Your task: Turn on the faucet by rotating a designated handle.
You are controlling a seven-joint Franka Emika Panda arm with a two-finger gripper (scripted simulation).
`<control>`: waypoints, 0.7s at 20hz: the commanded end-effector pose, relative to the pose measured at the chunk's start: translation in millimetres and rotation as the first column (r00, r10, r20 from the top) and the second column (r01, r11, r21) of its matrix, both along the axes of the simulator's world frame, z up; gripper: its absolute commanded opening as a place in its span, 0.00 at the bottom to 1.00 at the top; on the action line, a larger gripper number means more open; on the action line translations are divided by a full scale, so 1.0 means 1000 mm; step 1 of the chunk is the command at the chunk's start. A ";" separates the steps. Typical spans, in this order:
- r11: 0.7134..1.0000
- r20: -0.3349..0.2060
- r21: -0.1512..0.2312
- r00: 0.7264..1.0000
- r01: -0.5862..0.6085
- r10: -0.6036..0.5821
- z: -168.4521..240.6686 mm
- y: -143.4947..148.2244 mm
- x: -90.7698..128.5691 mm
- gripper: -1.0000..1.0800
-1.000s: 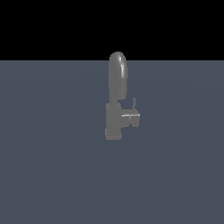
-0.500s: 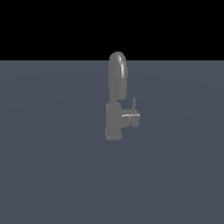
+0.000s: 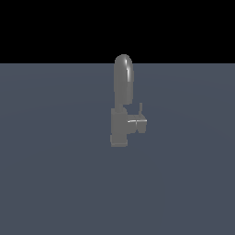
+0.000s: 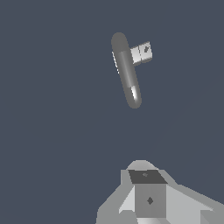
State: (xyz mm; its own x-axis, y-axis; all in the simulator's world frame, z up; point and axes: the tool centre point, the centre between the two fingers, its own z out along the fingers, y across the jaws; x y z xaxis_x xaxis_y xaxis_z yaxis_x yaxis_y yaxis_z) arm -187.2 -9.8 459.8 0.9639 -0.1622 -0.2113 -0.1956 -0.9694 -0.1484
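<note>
So my gripper (image 4: 148, 199) only shows up in the wrist view, and only as a chunk of pale grey body with a darker square block in the middle. The fingertips aren't visible, so I honestly can't tell if the jaws are apart or together. It's not touching or holding anything I can see, and it sits well apart from the faucet (image 4: 126, 70).

In that view the faucet is seen from above: the long rounded spout looks like a capsule, and the handle (image 4: 142, 53) pokes out sideways from near one end.

In the exterior view the faucet (image 3: 122, 103) stands upright on the flat blue-grey floor (image 3: 55, 183). The handle (image 3: 138, 125) sticks out from the blocky base toward the exterior view's right, its thin pin pointing up. My arm isn't in that shot.
</note>
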 end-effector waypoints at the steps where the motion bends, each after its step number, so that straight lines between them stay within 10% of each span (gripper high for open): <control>1: 0.999 -0.037 0.032 0.999 0.035 -0.034 -0.005 -0.003 0.014 0.00; 14: 0.955 -0.248 0.182 0.951 0.235 -0.186 -0.042 -0.020 0.081 0.00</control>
